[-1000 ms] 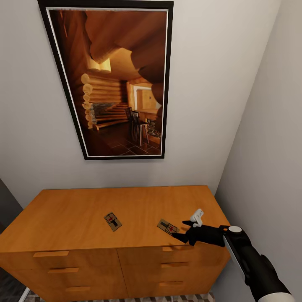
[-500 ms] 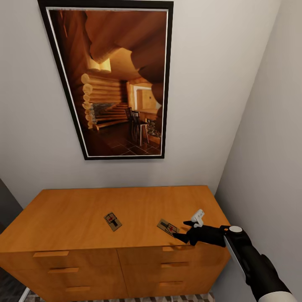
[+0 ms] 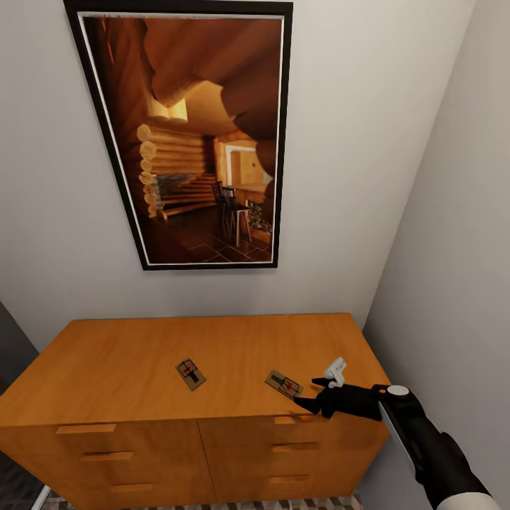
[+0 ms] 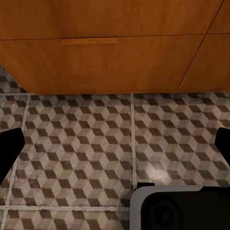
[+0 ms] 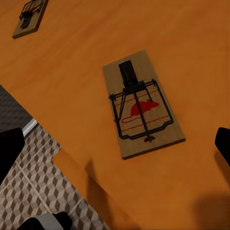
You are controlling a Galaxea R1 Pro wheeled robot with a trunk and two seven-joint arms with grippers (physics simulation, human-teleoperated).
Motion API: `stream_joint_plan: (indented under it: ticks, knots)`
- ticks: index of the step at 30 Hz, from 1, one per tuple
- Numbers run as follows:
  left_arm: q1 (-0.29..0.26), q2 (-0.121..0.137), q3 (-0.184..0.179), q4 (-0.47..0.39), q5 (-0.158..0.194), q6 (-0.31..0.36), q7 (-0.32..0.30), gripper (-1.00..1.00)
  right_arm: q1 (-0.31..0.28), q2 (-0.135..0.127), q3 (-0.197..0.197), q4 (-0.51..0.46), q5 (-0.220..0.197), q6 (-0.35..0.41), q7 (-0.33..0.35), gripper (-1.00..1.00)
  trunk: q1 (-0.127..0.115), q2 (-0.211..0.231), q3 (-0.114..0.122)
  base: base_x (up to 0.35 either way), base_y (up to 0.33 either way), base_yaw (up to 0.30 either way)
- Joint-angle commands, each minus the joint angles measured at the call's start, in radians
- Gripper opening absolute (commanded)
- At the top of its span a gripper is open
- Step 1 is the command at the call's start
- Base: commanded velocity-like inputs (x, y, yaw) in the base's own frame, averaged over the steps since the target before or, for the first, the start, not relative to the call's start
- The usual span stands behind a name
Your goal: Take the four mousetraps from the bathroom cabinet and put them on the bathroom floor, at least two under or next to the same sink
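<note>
My right gripper (image 3: 320, 394) has slipped a little lower and toward the cabinet's front edge since a second ago; the two mousetraps lie where they did, and the view itself has not shifted.

The cabinet (image 3: 127, 361) is a wide orange-brown chest with a plain flat top and bar handles on its drawer fronts, set against a pale wall in a narrow corner. A large black-framed picture (image 3: 191, 134) of a log-cabin interior hangs above it. The bathroom floor (image 4: 86, 143), tiled in a brown-and-beige cube pattern with light grout lines, runs up to the cabinet's base.

The nearer mousetrap (image 5: 143, 104) lies flat on the top close to the front edge, just beyond my right fingertips and between their lines, with its red mouse mark and dark wire facing up. I am not touching it. The second mousetrap (image 3: 190, 373) lies further along the top, well apart from my fingers.

My right fingers are spread wide and hold nothing. The forearm reaches in from the right, about level with the cabinet top. My left gripper (image 4: 115, 143) hangs low, pointing down at the tiles before the bottom drawer, its fingers also wide apart and empty.
</note>
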Motion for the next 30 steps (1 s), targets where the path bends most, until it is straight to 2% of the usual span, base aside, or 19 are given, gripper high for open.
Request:
stream_joint_plan:
  ticks: [1,30]
  knots:
    - [-0.001,0.000,0.003,0.002,0.008,-0.003,-0.010,1.00,-0.001,0.000,0.000,-0.001,0.006,0.004,0.004,1.00,0.001,-0.002,-0.002,0.000,0.000,0.000]
    - [-0.001,0.000,0.003,0.002,0.008,-0.003,-0.010,1.00,-0.025,0.000,0.000,0.002,0.004,0.004,0.004,1.00,0.001,-0.002,-0.002,0.000,0.000,0.000]
